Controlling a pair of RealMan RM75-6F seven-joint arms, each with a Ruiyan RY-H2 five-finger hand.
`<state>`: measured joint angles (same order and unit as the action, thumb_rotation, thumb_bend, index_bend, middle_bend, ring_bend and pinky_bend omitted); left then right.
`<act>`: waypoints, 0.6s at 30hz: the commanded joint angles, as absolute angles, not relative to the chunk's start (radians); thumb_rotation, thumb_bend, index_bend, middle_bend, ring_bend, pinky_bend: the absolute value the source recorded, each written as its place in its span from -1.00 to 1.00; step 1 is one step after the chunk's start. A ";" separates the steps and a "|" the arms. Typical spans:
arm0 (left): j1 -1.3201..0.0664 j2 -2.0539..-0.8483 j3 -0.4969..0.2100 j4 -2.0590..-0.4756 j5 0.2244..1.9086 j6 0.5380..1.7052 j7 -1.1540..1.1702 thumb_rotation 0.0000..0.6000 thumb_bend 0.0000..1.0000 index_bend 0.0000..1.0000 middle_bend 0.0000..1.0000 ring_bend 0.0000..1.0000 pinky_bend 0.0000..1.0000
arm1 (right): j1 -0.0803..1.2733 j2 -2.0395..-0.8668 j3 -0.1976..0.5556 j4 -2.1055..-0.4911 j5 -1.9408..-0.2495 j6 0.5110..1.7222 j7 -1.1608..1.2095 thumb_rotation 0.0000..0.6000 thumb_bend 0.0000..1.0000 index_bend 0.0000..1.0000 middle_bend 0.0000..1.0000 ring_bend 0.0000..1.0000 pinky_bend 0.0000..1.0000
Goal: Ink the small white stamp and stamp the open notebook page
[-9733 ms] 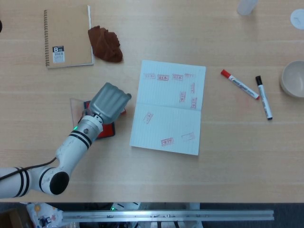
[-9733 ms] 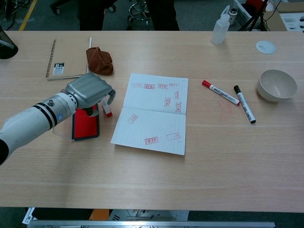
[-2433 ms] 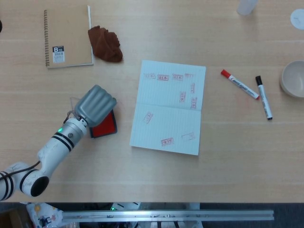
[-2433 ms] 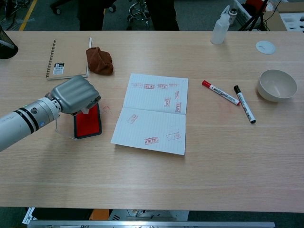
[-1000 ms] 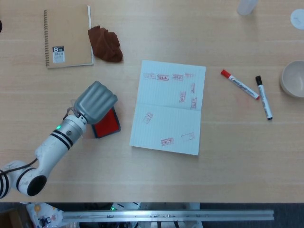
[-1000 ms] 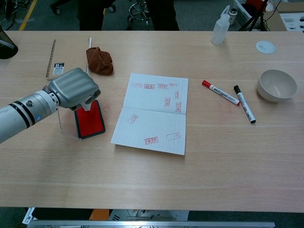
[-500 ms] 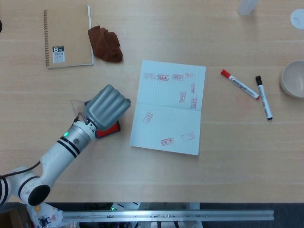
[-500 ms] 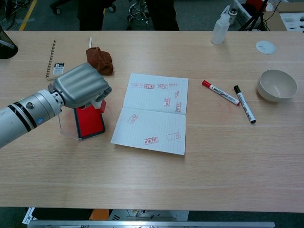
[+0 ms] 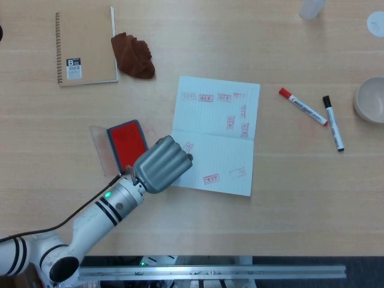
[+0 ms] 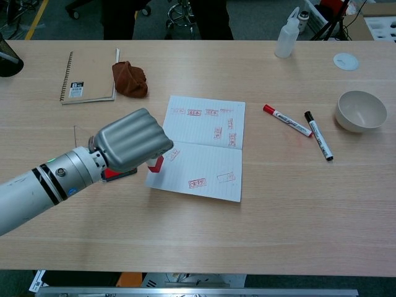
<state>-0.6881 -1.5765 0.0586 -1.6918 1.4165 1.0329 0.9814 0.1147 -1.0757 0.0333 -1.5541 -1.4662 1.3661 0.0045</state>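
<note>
left hand [image 10: 131,147] clamped on small white stamp [image 10: 154,164] | over open notebook [image 9: 234,147] lower-left corner | set face flat on a bare patch; press straight down

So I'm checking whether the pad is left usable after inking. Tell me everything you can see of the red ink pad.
The ink pad is a flat rectangle with a bright red inking face in a dark rim with rounded corners. It lies face up on the table, slightly askew, just left of the open notebook. A clear lid stands open along its left side. In the head view nothing touches it; in the chest view the left robot hand hides most of it.
</note>
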 commanded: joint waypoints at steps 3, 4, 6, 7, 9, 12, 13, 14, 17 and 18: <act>-0.677 -1.614 0.069 -1.671 1.416 1.033 1.001 1.00 -0.47 0.24 1.00 1.00 1.00 | 0.113 -1.077 0.032 -1.547 -1.464 1.363 0.011 1.00 -0.69 -0.58 -0.29 -0.46 -0.21; -0.676 -1.623 0.070 -1.663 1.415 1.032 1.005 1.00 -0.47 0.24 1.00 1.00 1.00 | 0.113 -1.077 0.032 -1.545 -1.463 1.362 0.013 1.00 -0.69 -0.58 -0.29 -0.46 -0.21; -0.674 -1.642 0.071 -1.642 1.419 1.033 1.017 1.00 -0.47 0.24 1.00 1.00 1.00 | 0.113 -1.078 0.033 -1.542 -1.462 1.361 0.016 1.00 -0.69 -0.58 -0.29 -0.46 -0.21; -0.673 -1.650 0.072 -1.632 1.421 1.034 1.021 1.00 -0.47 0.24 1.00 1.00 1.00 | 0.113 -1.078 0.032 -1.540 -1.462 1.361 0.016 1.00 -0.69 -0.58 -0.29 -0.46 -0.21; -0.671 -1.667 0.071 -1.614 1.418 1.032 1.025 1.00 -0.47 0.24 1.00 1.00 1.00 | 0.112 -1.078 0.033 -1.538 -1.462 1.362 0.017 1.00 -0.69 -0.58 -0.29 -0.46 -0.21; -0.670 -1.681 0.068 -1.596 1.413 1.028 1.032 1.00 -0.47 0.24 1.00 1.00 1.00 | 0.111 -1.079 0.032 -1.535 -1.460 1.362 0.019 1.00 -0.69 -0.58 -0.29 -0.46 -0.21; -0.670 -1.685 0.068 -1.590 1.410 1.025 1.034 1.00 -0.47 0.24 1.00 1.00 1.00 | 0.110 -1.080 0.032 -1.534 -1.459 1.362 0.020 1.00 -0.69 -0.58 -0.29 -0.46 -0.21; -0.670 -1.687 0.068 -1.586 1.408 1.022 1.035 1.00 -0.47 0.24 1.00 1.00 1.00 | 0.109 -1.080 0.032 -1.533 -1.458 1.362 0.021 1.00 -0.69 -0.58 -0.29 -0.46 -0.21; -0.671 -1.694 0.069 -1.571 1.400 1.011 1.034 1.00 -0.47 0.24 1.00 1.00 1.00 | 0.108 -1.082 0.032 -1.529 -1.456 1.362 0.023 1.00 -0.69 -0.58 -0.29 -0.46 -0.21; -0.671 -1.699 0.068 -1.564 1.394 1.005 1.031 1.00 -0.47 0.24 1.00 1.00 1.00 | 0.107 -1.083 0.032 -1.527 -1.456 1.362 0.024 1.00 -0.69 -0.58 -0.29 -0.46 -0.21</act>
<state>-0.6708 -1.6950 0.0683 -1.5692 1.3988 1.0096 1.0335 0.1074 -1.0827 0.0321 -1.5274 -1.4557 1.3619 0.0237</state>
